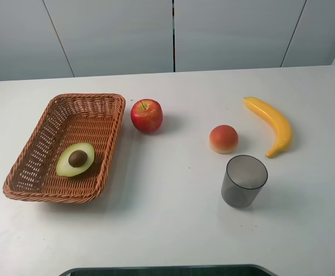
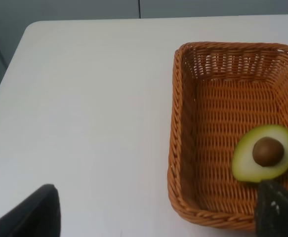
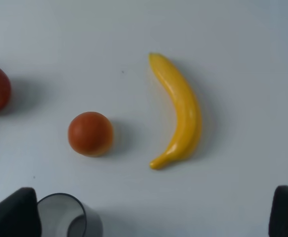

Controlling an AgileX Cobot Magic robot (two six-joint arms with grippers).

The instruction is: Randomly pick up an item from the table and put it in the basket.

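Note:
The halved avocado (image 1: 75,159) lies flesh up, brown pit showing, inside the brown wicker basket (image 1: 92,96) at the left of the white table (image 1: 167,224). The left wrist view shows the avocado (image 2: 264,153) near the basket's near wall (image 2: 176,148). My left gripper (image 2: 153,217) is open and empty, with one dark finger (image 2: 279,210) over the basket's near rim beside the avocado and the other over bare table. My right gripper (image 3: 148,217) is open and empty above the table's right side. Neither gripper shows in the exterior high view.
A red apple (image 1: 146,115) stands just right of the basket. An orange-red peach (image 1: 223,138), a yellow banana (image 1: 270,122) and a grey translucent cup (image 1: 244,181) sit on the right half. The right wrist view shows the peach (image 3: 90,134), banana (image 3: 181,111) and cup (image 3: 67,217).

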